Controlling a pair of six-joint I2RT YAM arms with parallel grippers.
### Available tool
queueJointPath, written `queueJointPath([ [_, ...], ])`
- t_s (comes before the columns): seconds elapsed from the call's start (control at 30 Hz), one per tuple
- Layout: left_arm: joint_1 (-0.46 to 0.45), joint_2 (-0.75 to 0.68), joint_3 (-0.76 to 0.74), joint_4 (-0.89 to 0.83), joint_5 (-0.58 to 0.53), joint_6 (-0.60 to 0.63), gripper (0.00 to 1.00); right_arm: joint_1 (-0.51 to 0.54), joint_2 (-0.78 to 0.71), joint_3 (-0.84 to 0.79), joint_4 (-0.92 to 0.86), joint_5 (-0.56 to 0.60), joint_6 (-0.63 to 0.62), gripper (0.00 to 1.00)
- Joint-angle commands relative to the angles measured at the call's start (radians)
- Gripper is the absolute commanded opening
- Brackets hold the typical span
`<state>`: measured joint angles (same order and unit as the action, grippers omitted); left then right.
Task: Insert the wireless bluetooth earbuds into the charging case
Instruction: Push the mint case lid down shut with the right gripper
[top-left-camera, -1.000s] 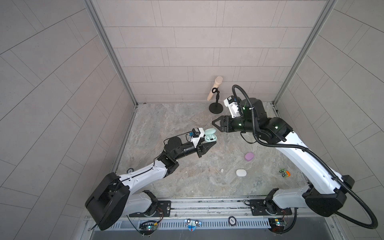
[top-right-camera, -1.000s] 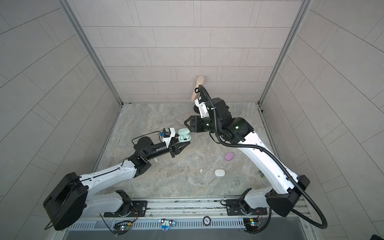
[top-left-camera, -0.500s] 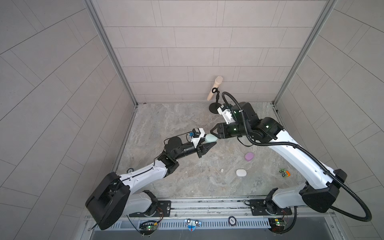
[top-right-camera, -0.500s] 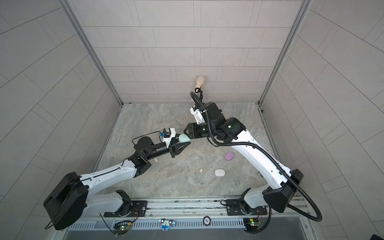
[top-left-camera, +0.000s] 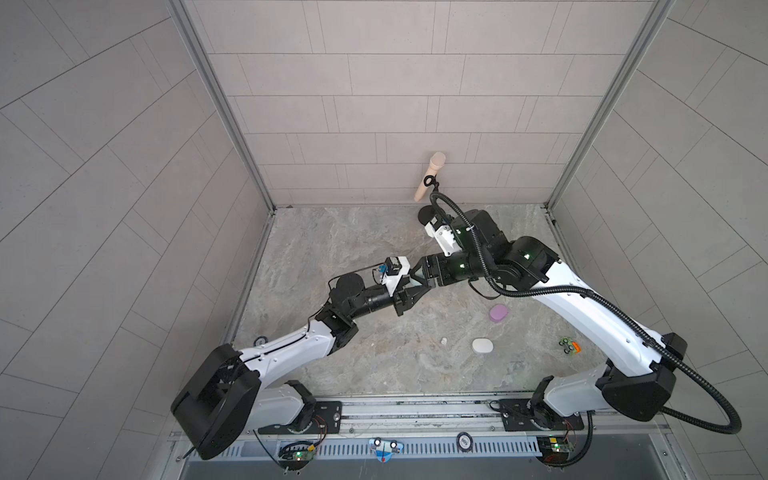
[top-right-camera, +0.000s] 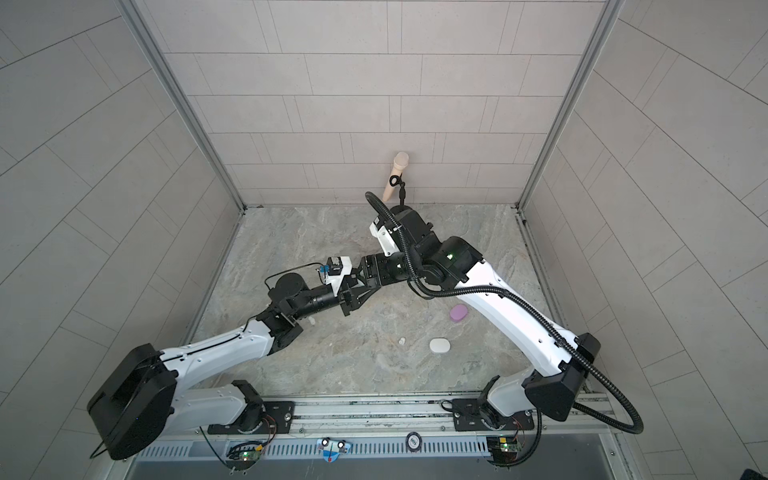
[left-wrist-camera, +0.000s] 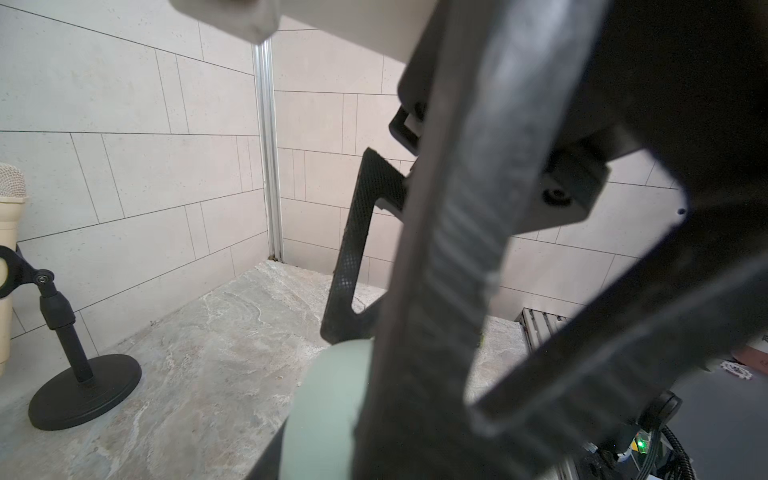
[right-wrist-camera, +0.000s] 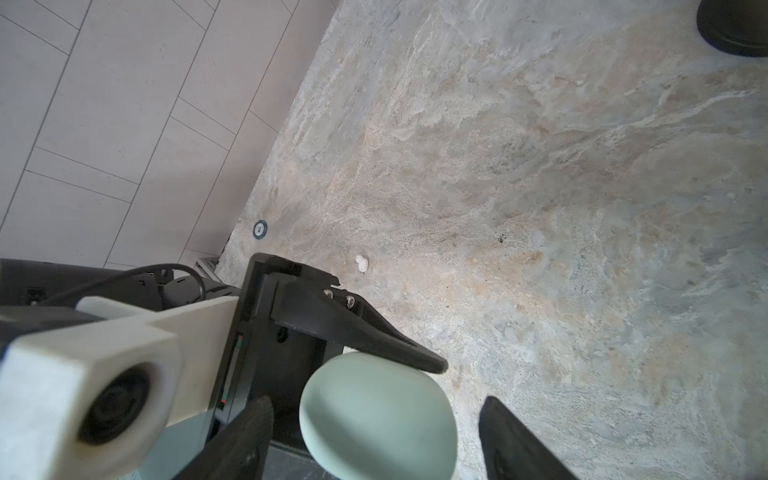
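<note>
Mint-green charging case (right-wrist-camera: 386, 432) clamped in the left pincer (top-left-camera: 409, 293) — right pincer (right-wrist-camera: 376, 405) spread around it.
Neither right jaw touches it (gaps either side); white earbud (right-wrist-camera: 362, 264) lies on the table (right-wrist-camera: 540, 208), well apart from both pincers.

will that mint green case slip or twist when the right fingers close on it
Probably somewhat slippery: the mint-green case looks smooth and pebble-rounded, so the right fingers may get little contact. It may pivot, since the left gripper seems to pinch it near one edge. It looks rigid, so it shouldn't deform.
</note>
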<state>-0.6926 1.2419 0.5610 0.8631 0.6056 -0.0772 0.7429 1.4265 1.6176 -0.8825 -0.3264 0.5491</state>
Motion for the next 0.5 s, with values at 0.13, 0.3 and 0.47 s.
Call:
queueJointPath([
  [0.13, -0.004, -0.004, 0.004, 0.021, 0.014, 0.010, 0.07, 0.019, 0.040, 0.011, -0.017, 0.031, -0.013, 0.79],
  [0.3, -0.004, -0.005, -0.001, 0.027, 0.011, 0.007, 0.07, 0.027, 0.061, 0.020, -0.012, 0.029, -0.007, 0.76],
  [0.47, -0.004, -0.007, -0.004, 0.025, 0.008, 0.010, 0.07, 0.027, 0.063, 0.019, -0.012, 0.029, 0.005, 0.63],
])
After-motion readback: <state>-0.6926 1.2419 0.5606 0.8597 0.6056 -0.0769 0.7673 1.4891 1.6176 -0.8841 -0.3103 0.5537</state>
